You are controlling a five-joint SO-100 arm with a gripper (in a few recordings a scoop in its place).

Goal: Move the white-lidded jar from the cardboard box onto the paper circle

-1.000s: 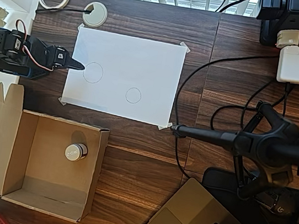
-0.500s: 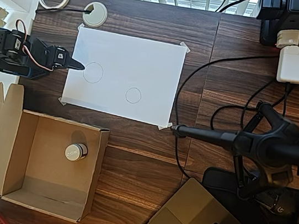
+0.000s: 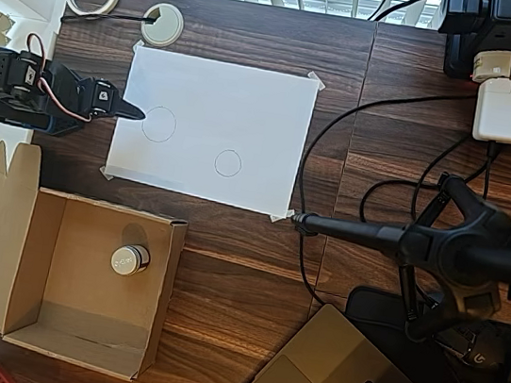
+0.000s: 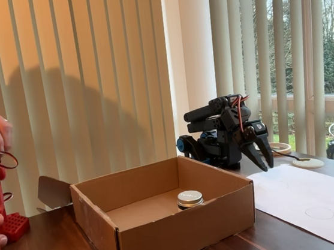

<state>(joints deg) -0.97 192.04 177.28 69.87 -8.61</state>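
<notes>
Below the gripper (image 3: 135,112) in the overhead view, well apart from it, the white-lidded jar (image 3: 130,259) sits inside the cardboard box (image 3: 37,256). Gripper fingers are slightly open, empty, over the sheet's edge. The paper circle (image 3: 228,163) lies to its right.

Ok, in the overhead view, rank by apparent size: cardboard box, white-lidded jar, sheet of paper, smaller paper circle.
1. Cardboard box
2. Sheet of paper
3. White-lidded jar
4. Paper circle, clearly smaller than the jar.
</notes>
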